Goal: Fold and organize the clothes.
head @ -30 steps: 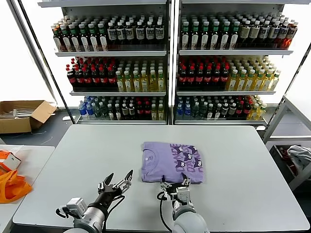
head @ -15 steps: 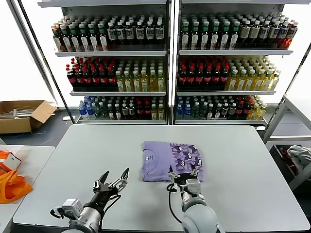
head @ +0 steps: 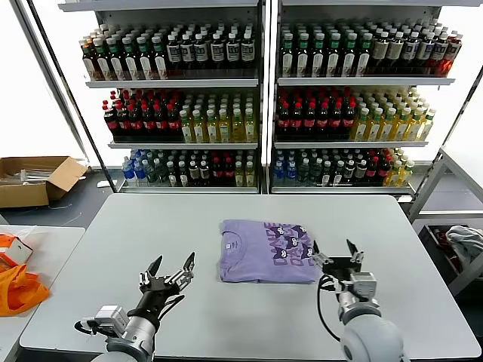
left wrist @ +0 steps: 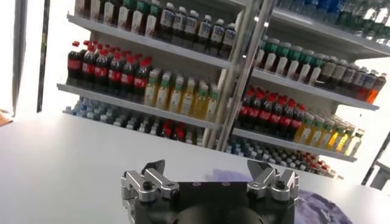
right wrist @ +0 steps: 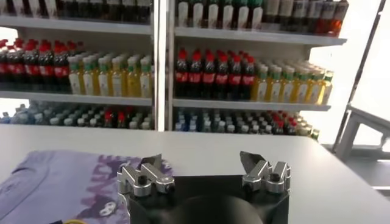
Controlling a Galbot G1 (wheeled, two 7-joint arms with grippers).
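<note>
1. The table [head: 136, 226] carries my lavender T-shirt [head: 264, 251], folded into a flat rectangle, dark purple print facing up.
2. My head view shows the whole shirt; my right wrist view catches a large part of it, my left only its edge.
3. My right gripper [head: 336, 258] hovers open just beside the shirt.
4. My left gripper [head: 167, 273] waits open, apart from the shirt.

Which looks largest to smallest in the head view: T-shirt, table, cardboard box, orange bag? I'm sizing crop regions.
1. Table, by far.
2. T-shirt.
3. Cardboard box, cut by the frame edge and farther off, so unsure against the shirt.
4. Orange bag, also partly cut off.
</note>
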